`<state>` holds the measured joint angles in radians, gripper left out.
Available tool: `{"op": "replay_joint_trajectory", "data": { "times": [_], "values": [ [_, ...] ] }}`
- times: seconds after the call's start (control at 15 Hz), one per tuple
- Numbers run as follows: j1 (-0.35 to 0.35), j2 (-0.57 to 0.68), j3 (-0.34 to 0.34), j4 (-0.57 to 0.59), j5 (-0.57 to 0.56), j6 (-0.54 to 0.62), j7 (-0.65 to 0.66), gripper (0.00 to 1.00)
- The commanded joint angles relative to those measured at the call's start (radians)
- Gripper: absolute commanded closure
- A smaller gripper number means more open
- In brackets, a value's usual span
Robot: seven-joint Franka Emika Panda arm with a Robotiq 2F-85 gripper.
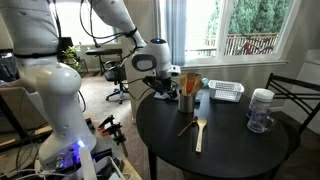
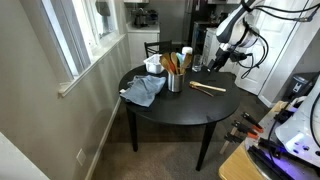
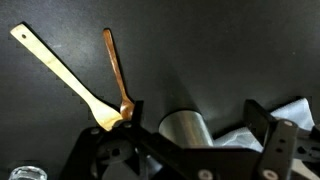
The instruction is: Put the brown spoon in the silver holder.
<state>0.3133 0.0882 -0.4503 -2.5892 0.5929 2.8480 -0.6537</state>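
In the wrist view we see the brown spoon [image 3: 116, 68] lying flat on the black table [image 3: 220, 50], in the upper middle of the frame. Its bowl end touches the bowl of the pale wooden spoon [image 3: 60, 72], so the two make a V shape. The silver holder [image 3: 186, 130] sits at the bottom middle, just right of where the spoons meet. The gripper [image 3: 195, 110] comes in from the bottom edge. Its two black fingers [image 3: 136, 112] stand wide apart and hold nothing.

In an exterior view we see things that view cannot show. The gripper [image 1: 162, 84] hangs over the left side of the round table [image 1: 235, 150], just left of the silver holder [image 1: 186, 101], which has wooden tools standing in it. The brown spoon [image 1: 186, 127] and the pale wooden spoon [image 1: 199, 135] lie lower in the frame than the holder. A white basket [image 1: 226, 92] and a glass jar [image 1: 260, 110] stand to the right.

In the other exterior view we see a blue cloth [image 2: 145, 90] lying near the left edge of the table [image 2: 180, 108]. The silver holder [image 2: 175, 82] is beside it and the gripper [image 2: 222, 64] is to the right. The pale wooden spoon [image 2: 208, 87] is a thin line there, and the brown one is a dark line beside it.

Big windows [image 1: 250, 30] show green trees outside.
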Motion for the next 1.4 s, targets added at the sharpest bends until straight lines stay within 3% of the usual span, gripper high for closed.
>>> {"op": "replay_joint_trajectory", "data": {
  "times": [0.0,0.27,0.47,0.87,1.33],
  "values": [
    [-0.051,0.140,0.098,0.105,0.264,0.053,-0.266,0.00],
    [-0.165,0.325,0.221,0.274,0.559,0.094,-0.556,0.00],
    [-0.234,0.453,0.270,0.367,0.677,0.097,-0.710,0.00],
    [-0.319,0.644,0.296,0.497,0.772,0.105,-0.856,0.00],
    [-0.347,0.761,0.290,0.596,0.772,0.113,-0.862,0.00]
  ]
}}
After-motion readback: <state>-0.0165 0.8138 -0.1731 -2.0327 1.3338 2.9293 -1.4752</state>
